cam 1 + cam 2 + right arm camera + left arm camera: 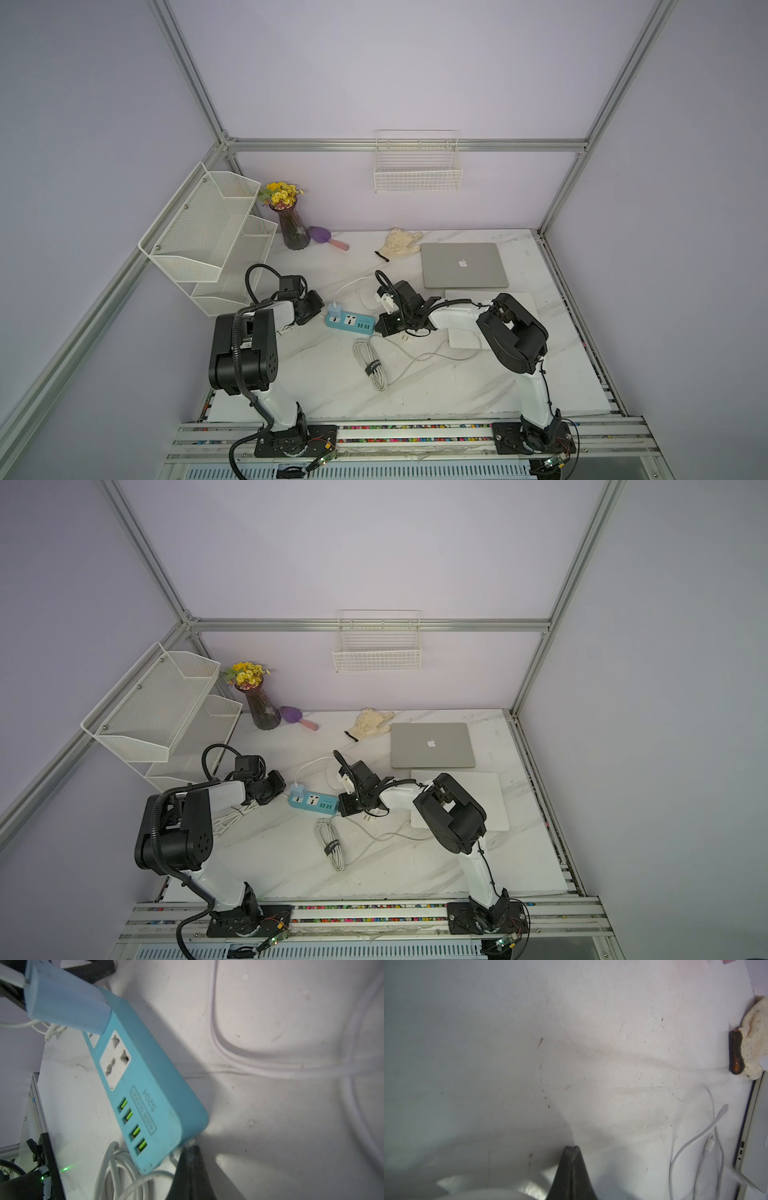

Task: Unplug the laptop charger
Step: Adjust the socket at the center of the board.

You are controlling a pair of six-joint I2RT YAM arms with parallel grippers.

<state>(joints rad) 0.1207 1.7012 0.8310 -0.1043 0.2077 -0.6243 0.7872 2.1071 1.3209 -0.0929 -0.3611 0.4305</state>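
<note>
**Charger, strip and the two hands, seen in both top views.** The laptop charger [335, 309], a pale blue block, stood plugged into the end socket of the blue power strip [350, 322] on the marble surface [436, 386]. Its white cable [348, 287] looped away toward the closed laptop [463, 264].

The strip's long axis ran roughly from one hand to the other. The charger rose upright from it, so the pull would presumably go straight up, away from the strip.

The left hand [320, 311] lay just beside the charger's end of the strip and was clearly the nearer. The right hand [378, 327] sat at the opposite end, by the USB ports. In the right wrist view its fingertips [190, 1153] were just beside the strip's corner (whether they touched it could not be told).

Both hands were fully closed and held nothing. The left would likely need to open before it could grip the block.
</note>
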